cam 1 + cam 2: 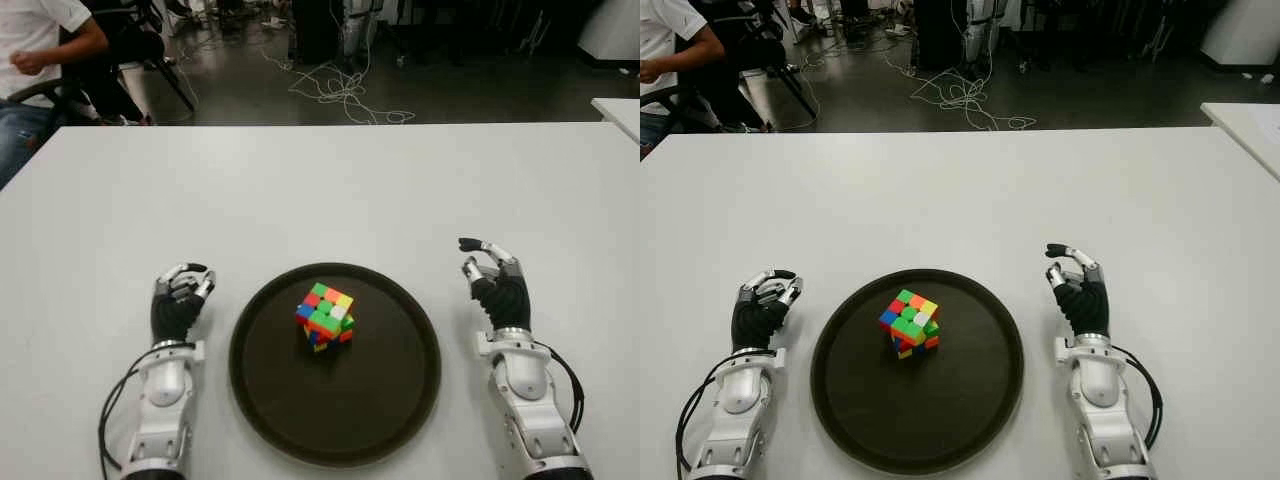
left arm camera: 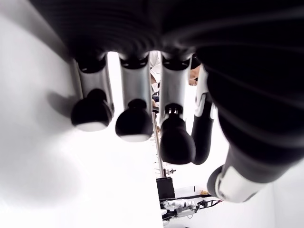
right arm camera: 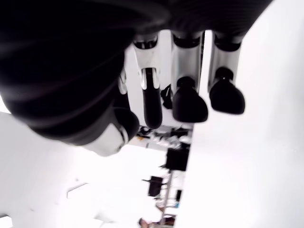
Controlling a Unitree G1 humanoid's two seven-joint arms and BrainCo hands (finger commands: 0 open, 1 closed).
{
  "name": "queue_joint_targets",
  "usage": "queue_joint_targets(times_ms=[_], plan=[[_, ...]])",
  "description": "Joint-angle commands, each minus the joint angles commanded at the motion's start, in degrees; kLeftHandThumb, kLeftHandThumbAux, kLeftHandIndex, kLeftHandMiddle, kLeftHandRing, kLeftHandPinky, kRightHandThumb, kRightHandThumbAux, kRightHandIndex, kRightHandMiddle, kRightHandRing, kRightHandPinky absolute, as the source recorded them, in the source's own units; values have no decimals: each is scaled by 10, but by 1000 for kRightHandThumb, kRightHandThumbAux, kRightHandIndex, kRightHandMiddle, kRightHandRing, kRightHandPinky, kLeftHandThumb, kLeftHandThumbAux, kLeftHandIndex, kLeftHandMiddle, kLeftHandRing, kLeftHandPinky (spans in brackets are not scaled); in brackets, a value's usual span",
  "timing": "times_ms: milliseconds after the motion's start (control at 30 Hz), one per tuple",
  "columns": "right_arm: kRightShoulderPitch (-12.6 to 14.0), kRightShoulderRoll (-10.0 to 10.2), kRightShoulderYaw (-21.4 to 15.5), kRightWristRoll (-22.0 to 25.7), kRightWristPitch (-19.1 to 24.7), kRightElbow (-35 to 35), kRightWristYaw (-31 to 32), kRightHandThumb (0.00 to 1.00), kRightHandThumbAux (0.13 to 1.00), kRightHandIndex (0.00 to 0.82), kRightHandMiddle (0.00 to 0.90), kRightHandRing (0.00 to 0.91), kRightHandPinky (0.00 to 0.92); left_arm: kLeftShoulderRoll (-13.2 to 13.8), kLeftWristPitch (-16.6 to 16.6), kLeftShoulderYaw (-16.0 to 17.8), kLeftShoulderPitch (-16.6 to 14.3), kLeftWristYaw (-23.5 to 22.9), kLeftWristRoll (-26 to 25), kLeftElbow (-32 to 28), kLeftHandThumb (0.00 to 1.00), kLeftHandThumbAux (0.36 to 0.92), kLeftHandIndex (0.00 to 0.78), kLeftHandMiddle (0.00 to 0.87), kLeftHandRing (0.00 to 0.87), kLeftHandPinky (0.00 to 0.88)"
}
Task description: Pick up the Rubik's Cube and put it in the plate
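Observation:
A multicoloured Rubik's Cube sits inside the dark round plate, a little left of the plate's middle. My left hand shows on the white table to the plate's left, fingers loosely curled and holding nothing. To the right of the plate is my right hand, its fingers relaxed and empty. Each wrist view shows some of the room beyond and that hand's own fingers over the white tabletop, with nothing between them.
The white table stretches far beyond the plate. A seated person is at the far left behind the table. Cables lie on the dark floor. Another white table corner shows at the far right.

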Motion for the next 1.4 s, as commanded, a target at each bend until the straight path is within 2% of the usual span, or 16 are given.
queue_joint_targets(times_ms=[200,700,1400], plan=[[-5,-8,4,-1,-16,16,6,692,727,437,817,828,815,2,-8,-2,-2,0,4,6,706,707,442,808,839,830],[-5,-19,9,-25,-19,25,4,690,729,436,811,820,809,10,-12,-5,-5,-5,8,14,706,707,443,800,828,821],[0,-18,12,-24,-23,14,9,687,730,436,804,817,805,9,-1,-1,-9,-10,-2,17,707,706,443,804,831,828]])
